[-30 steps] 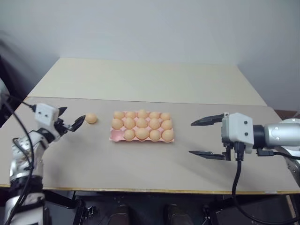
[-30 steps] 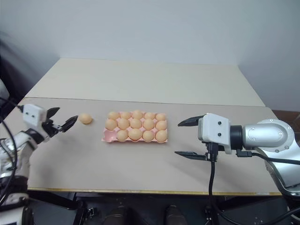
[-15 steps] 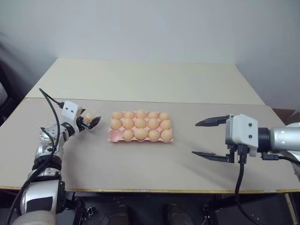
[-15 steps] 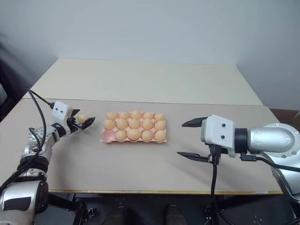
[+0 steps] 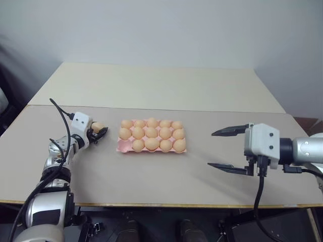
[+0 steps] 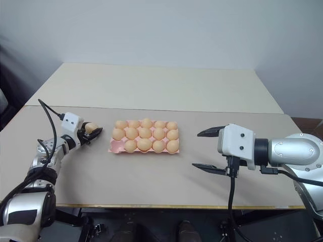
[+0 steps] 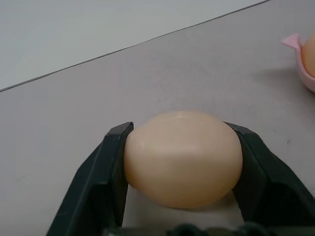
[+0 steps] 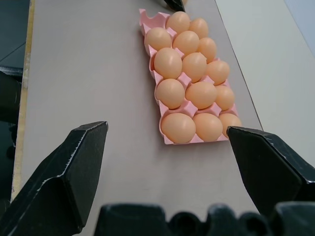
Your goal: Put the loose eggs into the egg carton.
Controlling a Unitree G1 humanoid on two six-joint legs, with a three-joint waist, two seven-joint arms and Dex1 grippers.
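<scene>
**Ana:** Eggs first, then: how many loose ones are left out of the carton?

**Ben:** One that I can see. The left end effector (image 7: 183, 162) has its two black fingers (image 7: 101, 182) pressed against either side of a small, smooth, light orange-brown oval egg (image 7: 183, 157). From the head views the egg (image 6: 90, 128) sits low at the beige desk (image 6: 151, 176), so I cannot tell whether it is lifted off it.

**Ana:** And where is that relative to the carton?

**Ben:** Just to the left of the flat pink moulded egg carton (image 5: 122, 146), apart from it, with a strip of bare desk between. One pink corner of the carton peeks into the left wrist view.

**Ana:** How full is the carton?

**Ben:** Nearly full. I count fourteen eggs across its three rows of five. The one free cup looks to be at the near-left corner, the side closest to the held egg (image 8: 152, 19).

**Ana:** What about the other arm?

**Ben:** The right end effector (image 6: 208, 150) hangs over the desk, well to the right of the carton, jaws spread wide and holding nothing.

**Ana:** So how far along?

**Ben:** My reading is the last stretch: the grasp looks made, and what remains is carrying this egg over, setting it in the empty cup and letting go.
</scene>
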